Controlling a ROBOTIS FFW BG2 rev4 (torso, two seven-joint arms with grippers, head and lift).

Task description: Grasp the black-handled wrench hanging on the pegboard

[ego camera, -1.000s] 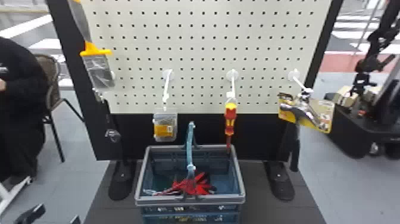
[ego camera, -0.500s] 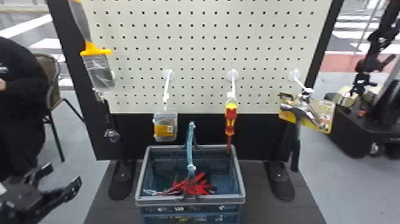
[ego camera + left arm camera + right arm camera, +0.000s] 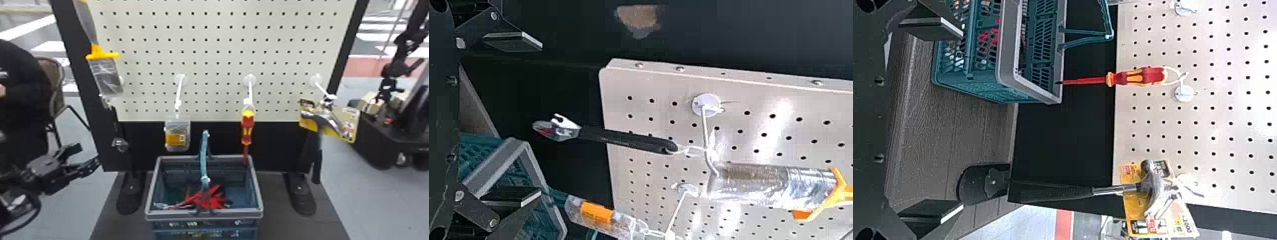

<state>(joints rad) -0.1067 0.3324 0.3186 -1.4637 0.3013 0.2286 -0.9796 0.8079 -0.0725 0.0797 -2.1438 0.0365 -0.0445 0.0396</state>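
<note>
The black-handled wrench (image 3: 624,139) hangs from a white hook at the left edge of the pegboard (image 3: 217,48). Its silver head (image 3: 119,144) points down in front of the black frame. My left gripper (image 3: 79,157) is low at the left, to the left of the wrench head and apart from it. Its fingers (image 3: 511,41) are spread open with nothing between them, and the wrench lies ahead of the gap. My right gripper (image 3: 948,120) is open and empty, low in front of the board's right side.
A clear packet with a yellow top (image 3: 103,71) hangs beside the wrench. A small packet (image 3: 177,133), a red-yellow screwdriver (image 3: 247,127) and a hammer (image 3: 322,124) hang further right. A teal basket (image 3: 204,213) stands below. A seated person (image 3: 22,105) is at the far left.
My left arm has risen into the head view at the lower left and moved up and right toward the board's left edge, fingers open. The hanging tools have not moved.
</note>
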